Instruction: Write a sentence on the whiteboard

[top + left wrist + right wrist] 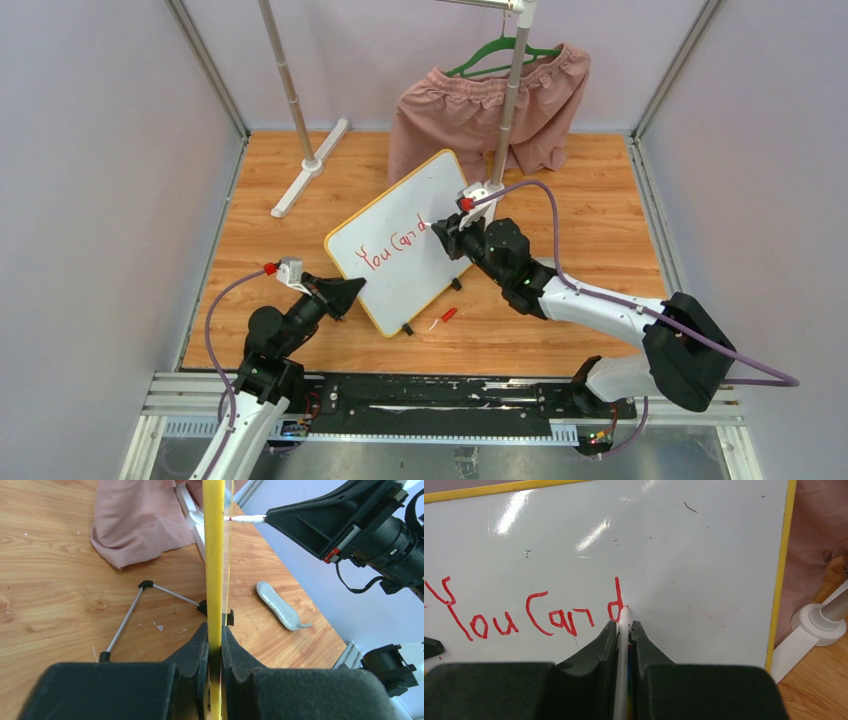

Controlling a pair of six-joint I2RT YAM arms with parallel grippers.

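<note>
Right, my left claw (215, 635) is clamped on the whiteboard (432, 190) edge, steadying it standing mid-bench (600, 200). The right claw (624, 626) pinches the marker (623, 645), its tip at the "d" of the sentence (524, 617). Pressing too hard could twist the board and smear the stroke.

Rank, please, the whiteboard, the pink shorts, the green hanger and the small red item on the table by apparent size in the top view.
1-2. pink shorts and whiteboard: alike; the shorts hang farther back, partly hidden, so unranked.
3. green hanger.
4. small red item.
</note>
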